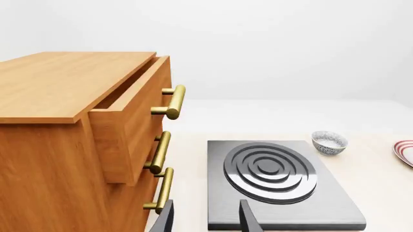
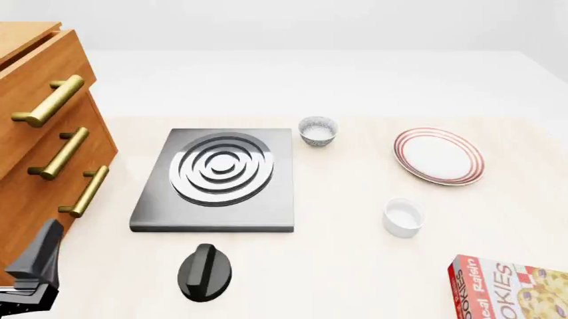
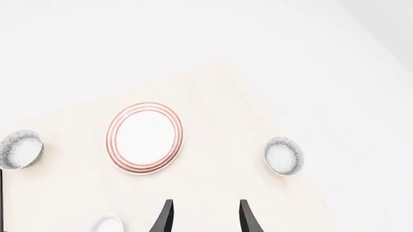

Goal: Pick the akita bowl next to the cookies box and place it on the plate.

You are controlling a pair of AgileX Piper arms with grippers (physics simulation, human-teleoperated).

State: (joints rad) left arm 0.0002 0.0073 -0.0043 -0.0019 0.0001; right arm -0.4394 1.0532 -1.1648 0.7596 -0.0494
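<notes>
Near the right edge of the table, apart from the plate, we see the akita bowl standing upright. The cookies box lies at the near right corner. Our left gripper and right gripper both gape, fingers apart, holding nothing.

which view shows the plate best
The front view: the plate shows whole, red rings clear, with the plain white cup nearer the camera. The right wrist view also shows all of the plate, paler and foreshortened. The left wrist view catches only a sliver of its rim at the frame edge.
</notes>
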